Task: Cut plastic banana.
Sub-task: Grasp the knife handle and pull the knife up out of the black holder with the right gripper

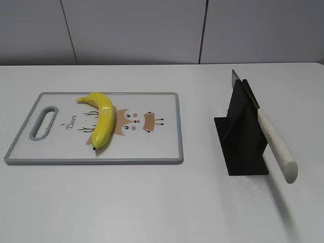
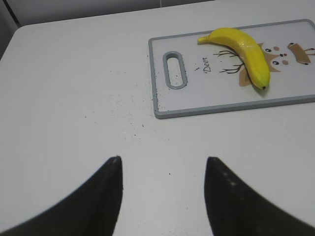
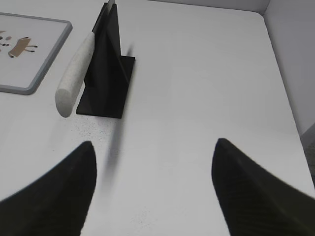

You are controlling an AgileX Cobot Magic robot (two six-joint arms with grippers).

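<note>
The exterior view shows the whole table (image 1: 152, 202) but neither arm. Only the wrist views show the claws. In the left wrist view the left gripper (image 2: 163, 164) has its jaws spread wide with nothing between them, above bare table short of the board (image 2: 206, 101). In the right wrist view the right gripper (image 3: 155, 145) is likewise spread and empty, near the stand (image 3: 106, 73).

The banana (image 1: 101, 119) lies on the board, on the left half of the exterior view. Its stem points toward the far edge and its dark tip toward the near edge. It rests across a printed deer figure, beside the word "Deer". The left wrist view also shows the board's slot handle (image 2: 174, 70) head-on, and dark specks scattered on the table just off the board's corner. The right wrist view shows only a corner of the board; the banana is outside that frame.

The black stand holds the knife (image 1: 271, 136). The blade sits in the stand's slot and slopes upward away from the camera. The white handle (image 3: 74, 73) projects down and forward, clear of the table. The blade tip shows just above the stand in the exterior view; in the right wrist view it is cropped at the top edge, so its extent there is uncertain. Stand and board are well apart
</note>
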